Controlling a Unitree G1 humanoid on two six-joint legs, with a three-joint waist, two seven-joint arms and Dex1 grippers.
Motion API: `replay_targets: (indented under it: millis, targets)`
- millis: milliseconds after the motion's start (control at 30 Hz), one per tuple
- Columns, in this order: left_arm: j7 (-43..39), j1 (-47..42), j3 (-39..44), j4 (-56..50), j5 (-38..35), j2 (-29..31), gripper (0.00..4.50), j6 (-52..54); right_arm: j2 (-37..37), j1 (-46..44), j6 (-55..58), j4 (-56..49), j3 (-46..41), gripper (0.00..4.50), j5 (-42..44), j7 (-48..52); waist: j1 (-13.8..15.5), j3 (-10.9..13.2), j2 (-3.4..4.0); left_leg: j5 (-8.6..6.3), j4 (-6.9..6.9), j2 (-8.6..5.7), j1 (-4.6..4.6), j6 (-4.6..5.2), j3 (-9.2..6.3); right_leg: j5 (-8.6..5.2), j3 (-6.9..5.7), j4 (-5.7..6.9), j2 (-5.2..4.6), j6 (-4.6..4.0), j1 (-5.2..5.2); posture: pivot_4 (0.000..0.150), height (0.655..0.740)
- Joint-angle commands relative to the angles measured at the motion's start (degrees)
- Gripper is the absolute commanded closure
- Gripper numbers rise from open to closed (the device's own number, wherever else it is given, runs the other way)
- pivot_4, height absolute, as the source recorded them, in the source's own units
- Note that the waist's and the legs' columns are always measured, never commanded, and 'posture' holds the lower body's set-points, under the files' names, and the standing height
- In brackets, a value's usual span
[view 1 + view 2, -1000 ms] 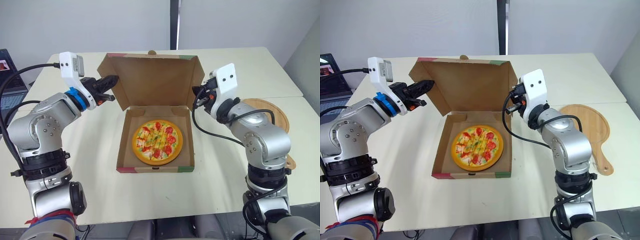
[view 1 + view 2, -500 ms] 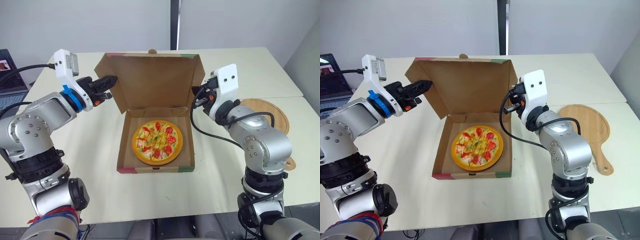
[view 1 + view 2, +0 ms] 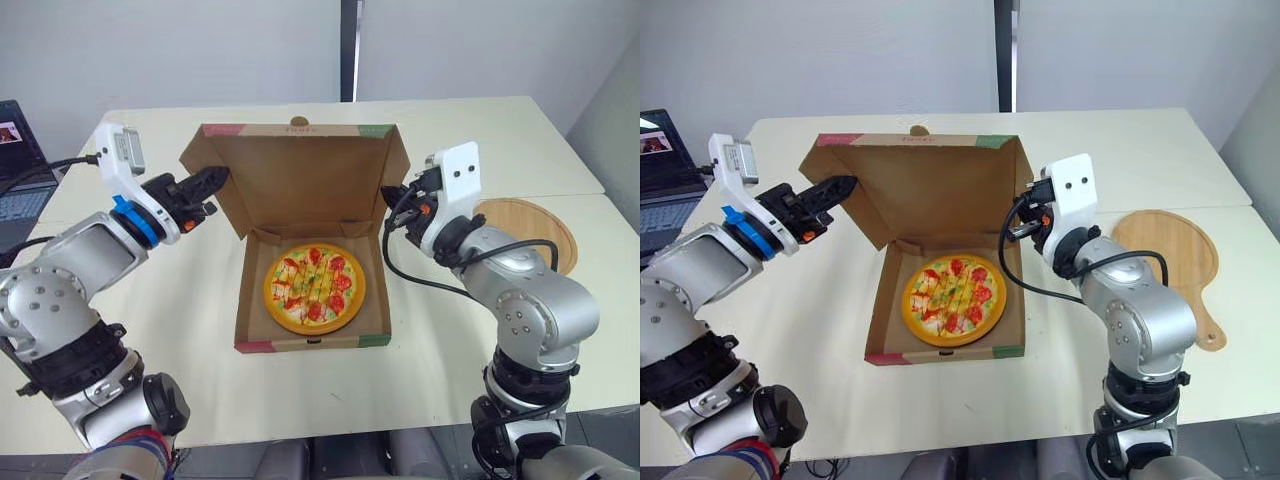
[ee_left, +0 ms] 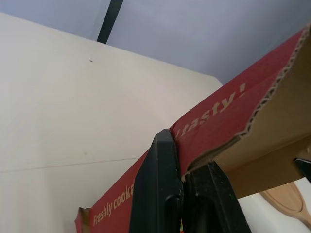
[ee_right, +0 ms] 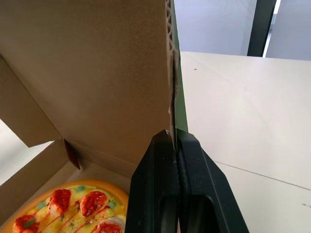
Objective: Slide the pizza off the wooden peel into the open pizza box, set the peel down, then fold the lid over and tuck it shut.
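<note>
One round pizza [image 3: 314, 287], glossy, with an orange rim, red slices and dark criss-cross lines over yellow, lay flat in the base of the pizza box [image 3: 250, 312]. It filled most of the square floor. The box was plain brown corrugated cardboard inside, with red and green patches at its front corners. Its lid [image 3: 300, 180] stood raised off the back wall, roughly upright, with side flaps angled out to either side and a printed strip along its top edge.

Left gripper [image 4: 183, 162] was pinched on the lid's left flap. Its two black fingers [image 4: 160, 194] sat close together with the red printed cardboard between them, the wavy cut edge of the board showing just above. Right gripper [image 5: 174, 141] was clamped the same way on the lid's right edge, with both fingers pressed together on the thin corrugated sheet, brown on the inner face and green on the outer.

To the robot's right, well apart from the box, the wooden peel [image 3: 1170, 262] lay flat on the table [image 3: 480, 140]. It was pale and smooth, with a round blade, and was partly hidden behind the right arm. The table was a matt cream surface with a seam running across it. Beyond its left edge sat a laptop [image 3: 15, 170].
</note>
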Motion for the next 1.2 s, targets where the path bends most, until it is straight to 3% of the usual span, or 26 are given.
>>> replay_targets:
  millis: [33,267,600,933,1200]
  targets:
    - [2.0,1.1,-0.8,-3.1,-5.8,-2.6,4.50,2.5,2.1,0.2,0.5,-2.2,3.5,4.48,3.8,1.2,0.1,-0.1,0.00,0.00,0.00,0.00,0.01,0.00,0.01,0.00,0.00,0.00,0.00,0.00,0.00,0.150,0.7400]
    - [7.2,4.4,0.4,-5.1,-11.2,-5.0,4.50,0.3,3.1,1.8,-0.7,-2.2,4.3,4.48,3.5,1.0,0.1,-0.7,-0.01,0.00,-0.02,0.00,0.08,0.00,0.11,0.00,0.11,0.00,0.02,0.00,0.01,0.150,0.7400]
    - [3.9,8.6,-2.8,-3.3,-10.4,-1.1,4.50,-9.2,3.0,3.1,-7.9,0.8,6.7,4.48,1.7,0.9,0.1,-0.9,0.01,0.00,-0.09,0.03,0.27,0.00,0.40,0.00,0.40,0.01,0.12,0.00,0.02,0.150,0.7400]
    - [8.6,13.1,-4.8,-5.6,-15.6,-2.7,4.50,-13.4,3.2,5.5,-10.8,1.2,8.3,4.48,1.4,-0.1,0.2,-0.9,-0.04,-0.04,-0.26,0.06,0.69,0.07,0.94,0.00,0.90,0.03,0.17,0.00,0.09,0.150,0.7400]
    - [8.4,14.1,-5.9,-4.2,-17.6,-0.6,4.50,-17.0,3.8,5.4,-11.8,1.7,9.2,4.48,1.3,-1.3,0.3,-0.9,-0.04,-0.07,-0.29,0.10,0.79,0.10,1.07,0.00,1.01,0.02,0.23,0.00,0.12,0.150,0.7400]
